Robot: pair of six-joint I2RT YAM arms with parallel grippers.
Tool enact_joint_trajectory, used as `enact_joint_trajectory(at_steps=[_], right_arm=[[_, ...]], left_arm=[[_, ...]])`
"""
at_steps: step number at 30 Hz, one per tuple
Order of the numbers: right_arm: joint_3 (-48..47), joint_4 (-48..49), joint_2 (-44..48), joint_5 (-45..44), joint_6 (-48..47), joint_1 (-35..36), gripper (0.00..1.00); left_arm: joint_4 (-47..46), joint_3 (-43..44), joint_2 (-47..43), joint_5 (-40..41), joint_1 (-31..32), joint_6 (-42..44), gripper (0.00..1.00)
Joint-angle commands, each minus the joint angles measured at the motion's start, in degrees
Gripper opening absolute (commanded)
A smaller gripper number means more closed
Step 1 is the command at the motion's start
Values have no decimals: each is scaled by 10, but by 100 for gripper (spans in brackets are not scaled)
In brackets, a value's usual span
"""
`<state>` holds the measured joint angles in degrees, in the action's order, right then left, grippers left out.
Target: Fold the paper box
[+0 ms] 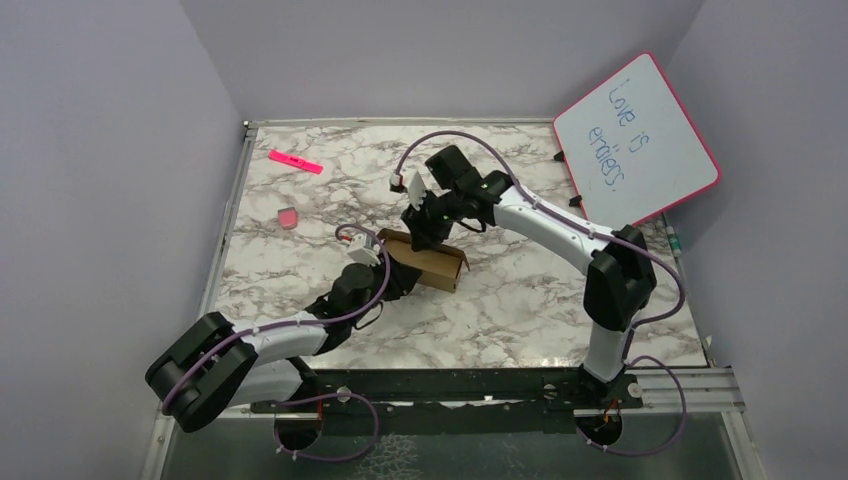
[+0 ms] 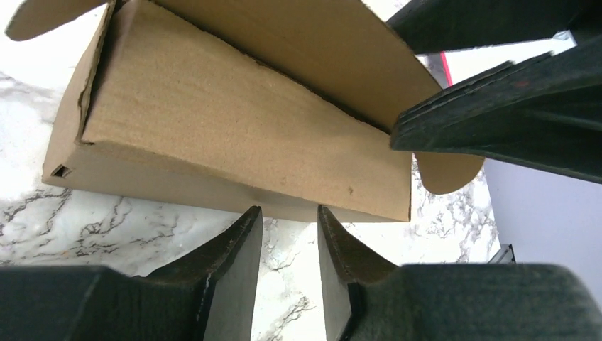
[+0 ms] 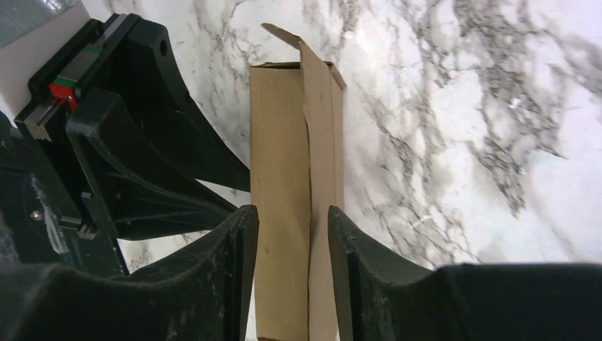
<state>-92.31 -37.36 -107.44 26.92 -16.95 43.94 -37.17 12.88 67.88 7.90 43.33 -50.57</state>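
Cardboard status: the paper box (image 1: 432,263) lies lengthwise around the middle of the counter (image 1: 560,300). It's shaped into a long tube, with the end flaps loose. Both arms crowd it, one from each side, and my guess is that's on purpose. The left arm (image 1: 290,335) comes in low from the near side to brace the long wall. That would stop the box skating off while the right arm (image 1: 550,225) works on the top from the far side.

Left jaws: part open, nothing in them, tips just short of the box's lower edge. Right jaws: also part open, straddling the seam (image 3: 309,177) where the top panels overlap. I can't tell if the tips touch the cardboard, but they aren't clamped on anything I can see.

As for views, the overhead one gives the layout, but the arms cover a good part of the box. The left wrist view shows the near wall, a rounded flap (image 2: 449,174) poking out at one end, and the right jaws hanging over the top edge. Both wrist views show the seam running along the top, and the right one also shows an open end with a flap tilted up.
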Motion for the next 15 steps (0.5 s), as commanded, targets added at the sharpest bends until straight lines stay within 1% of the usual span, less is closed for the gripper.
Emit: enact_joint_trajectory(at_steps=[1, 3, 4, 7, 11, 13, 15], right_arm=[[25, 52, 74, -114, 54, 4, 49], [45, 65, 103, -161, 79, 5, 52], [58, 74, 120, -179, 91, 5, 54], [97, 91, 176, -223, 137, 4, 57], [153, 91, 244, -265, 203, 4, 59], [175, 80, 271, -294, 221, 5, 60], [201, 73, 294, -302, 237, 5, 60]], left_arm=[[-29, 19, -12, 2, 2, 37, 38], [-3, 12, -44, 4, 2, 43, 40], [25, 11, -65, 8, 2, 49, 40], [144, 34, -132, 28, -1, 86, 41], [322, 113, -199, 63, -7, 166, 47], [400, 171, -209, 71, -8, 205, 50], [473, 223, -199, 80, -9, 248, 51]])
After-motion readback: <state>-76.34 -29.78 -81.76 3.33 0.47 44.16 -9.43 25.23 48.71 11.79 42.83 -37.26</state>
